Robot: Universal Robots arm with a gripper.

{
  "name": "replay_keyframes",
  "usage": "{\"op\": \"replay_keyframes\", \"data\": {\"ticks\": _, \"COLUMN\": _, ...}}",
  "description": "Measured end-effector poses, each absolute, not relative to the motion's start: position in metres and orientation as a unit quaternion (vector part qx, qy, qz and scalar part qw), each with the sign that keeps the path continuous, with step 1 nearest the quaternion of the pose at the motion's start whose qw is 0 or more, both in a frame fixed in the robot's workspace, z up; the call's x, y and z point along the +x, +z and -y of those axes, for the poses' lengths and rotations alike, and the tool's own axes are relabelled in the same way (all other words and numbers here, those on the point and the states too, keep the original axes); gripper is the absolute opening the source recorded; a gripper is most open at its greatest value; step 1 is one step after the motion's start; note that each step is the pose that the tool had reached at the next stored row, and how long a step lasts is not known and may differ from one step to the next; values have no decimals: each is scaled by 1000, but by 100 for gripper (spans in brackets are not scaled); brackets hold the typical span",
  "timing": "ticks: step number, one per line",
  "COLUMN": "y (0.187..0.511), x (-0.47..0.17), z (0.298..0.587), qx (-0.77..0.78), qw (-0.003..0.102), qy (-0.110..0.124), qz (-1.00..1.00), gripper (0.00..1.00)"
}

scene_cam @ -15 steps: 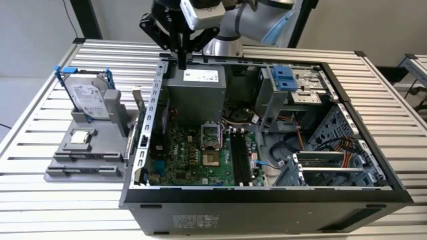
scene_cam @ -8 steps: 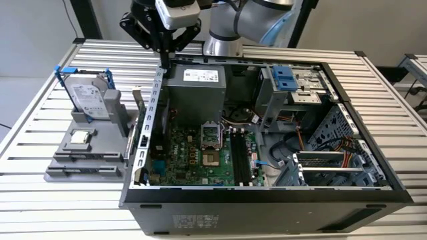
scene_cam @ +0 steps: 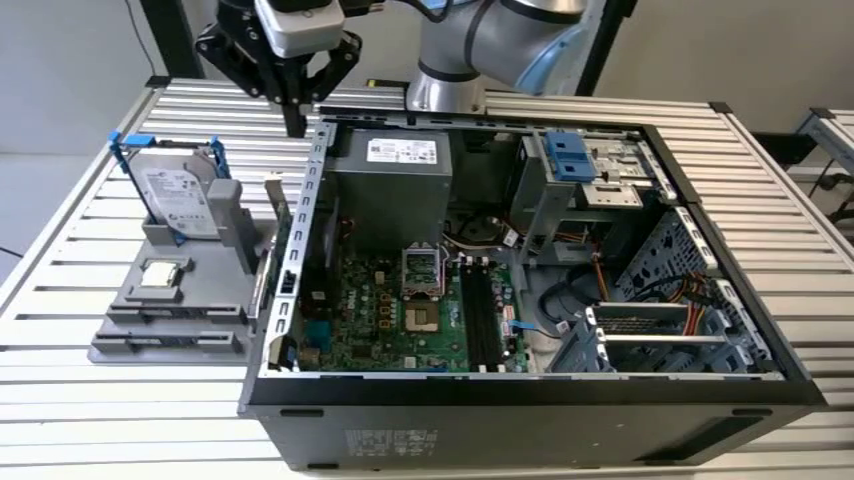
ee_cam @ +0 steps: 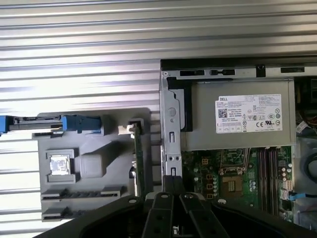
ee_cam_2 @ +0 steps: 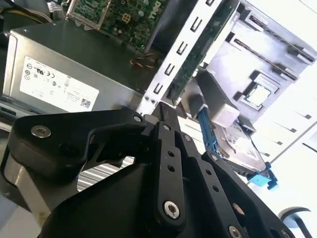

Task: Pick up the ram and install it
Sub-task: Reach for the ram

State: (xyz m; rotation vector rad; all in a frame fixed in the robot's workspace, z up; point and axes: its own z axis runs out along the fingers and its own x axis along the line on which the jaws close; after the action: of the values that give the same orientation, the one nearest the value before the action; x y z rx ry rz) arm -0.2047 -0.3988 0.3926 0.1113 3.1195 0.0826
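Table (scene_cam: 767, 170) of metal slats carries open computer case (scene_cam: 534, 420). Grey parts holder (scene_cam: 200, 300) sits just beside it on the exterior view's left. Gripper (scene_cam: 292, 128) hangs above the case's rear corner near the holder, fingers together, nothing between them. Ram (ee_cam: 81, 192): judged, not certain, to be the dark narrow strip seated edge-up in the holder's slot next to the case wall, untouched. Step in hand, by judgement: approach for pick-up. A grasp would call for parted fingers squared across the strip's thin edge.
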Motion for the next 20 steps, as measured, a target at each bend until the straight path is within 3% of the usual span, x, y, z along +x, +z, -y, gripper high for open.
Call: {"op": "replay_keyframes", "data": {"ticks": 20, "y": 393, "x": -282, "z": 399, "qx": 36, "qw": 8, "qy": 26, "qz": -999, "gripper": 0}}
